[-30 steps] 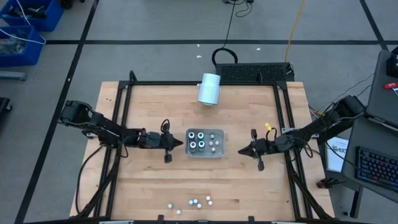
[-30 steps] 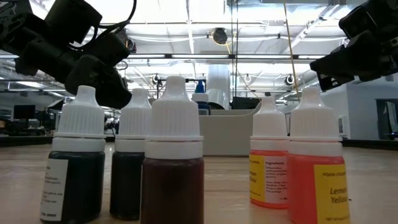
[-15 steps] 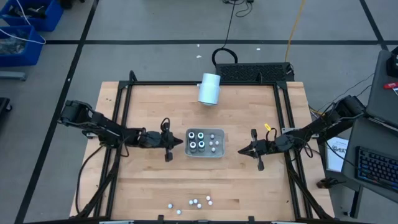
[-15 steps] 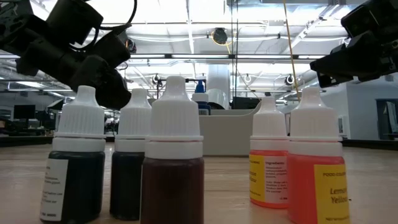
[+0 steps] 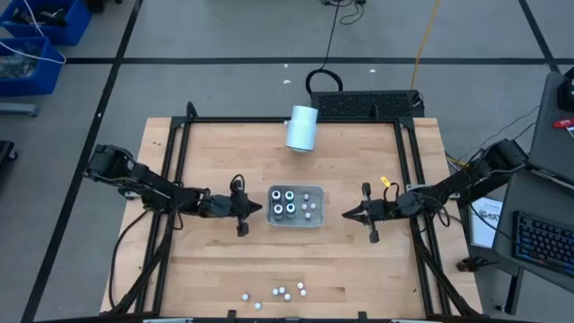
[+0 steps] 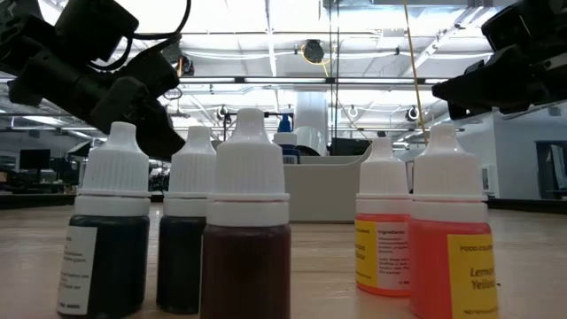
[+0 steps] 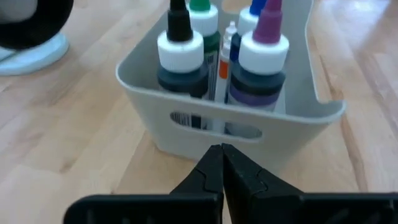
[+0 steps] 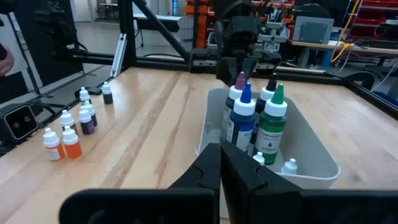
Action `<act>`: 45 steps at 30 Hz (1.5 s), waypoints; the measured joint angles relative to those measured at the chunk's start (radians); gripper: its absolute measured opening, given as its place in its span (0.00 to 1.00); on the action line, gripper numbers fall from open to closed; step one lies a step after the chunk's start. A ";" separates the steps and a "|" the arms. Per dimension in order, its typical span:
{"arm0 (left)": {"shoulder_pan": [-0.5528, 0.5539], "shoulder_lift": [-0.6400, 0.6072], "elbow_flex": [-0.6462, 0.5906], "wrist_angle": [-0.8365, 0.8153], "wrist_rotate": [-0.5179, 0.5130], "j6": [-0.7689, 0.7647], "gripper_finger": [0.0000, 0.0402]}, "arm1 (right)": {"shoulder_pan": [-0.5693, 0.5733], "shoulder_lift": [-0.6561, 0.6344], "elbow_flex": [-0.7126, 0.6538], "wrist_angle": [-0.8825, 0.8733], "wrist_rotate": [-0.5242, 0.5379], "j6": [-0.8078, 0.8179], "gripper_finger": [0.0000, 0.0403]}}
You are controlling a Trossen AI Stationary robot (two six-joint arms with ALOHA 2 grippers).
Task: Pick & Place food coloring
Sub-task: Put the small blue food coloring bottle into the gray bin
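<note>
A grey tray [image 5: 316, 221] stands mid-table and holds four dark food coloring bottles [image 5: 282, 203] and some small white-capped ones [image 5: 309, 205]. They also show in the left wrist view [image 7: 180, 59] and the right wrist view [image 8: 270, 124]. Several more small bottles [image 5: 278, 292] stand upright near the table's front edge, close up in the low view [image 6: 246, 239]. My left gripper [image 5: 260, 207] is shut and empty, just left of the tray's short wall [image 7: 186, 134]. My right gripper [image 5: 344, 215] is shut and empty, a little right of the tray.
A large white cylinder [image 5: 302, 128] lies at the table's far edge. A black frame [image 5: 179, 179] runs along the table's left, right and far sides. Bare wood lies between the tray and the front bottles.
My right gripper has edged slightly toward the tray. Both grippers stay shut, and no bottle has moved.
</note>
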 joint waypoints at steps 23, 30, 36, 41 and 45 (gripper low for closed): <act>-0.160 -0.052 0.005 0.026 0.034 0.077 0.04 | -0.218 0.000 0.000 0.059 -0.233 -0.016 0.00; -0.246 -0.167 0.315 -0.645 0.047 -0.101 0.01 | -0.302 0.002 -0.001 -0.015 -0.239 0.042 0.00; -0.356 -0.028 0.807 -1.350 0.012 -0.343 0.01 | -0.301 0.000 0.000 -0.018 -0.457 0.012 0.00; -0.453 0.163 1.097 -1.553 0.064 -0.504 0.01 | -0.301 0.000 0.000 -0.027 -0.522 0.013 0.00; -0.527 0.304 1.225 -1.703 0.129 -0.581 0.01 | -0.299 0.000 0.000 -0.025 -0.523 0.052 0.00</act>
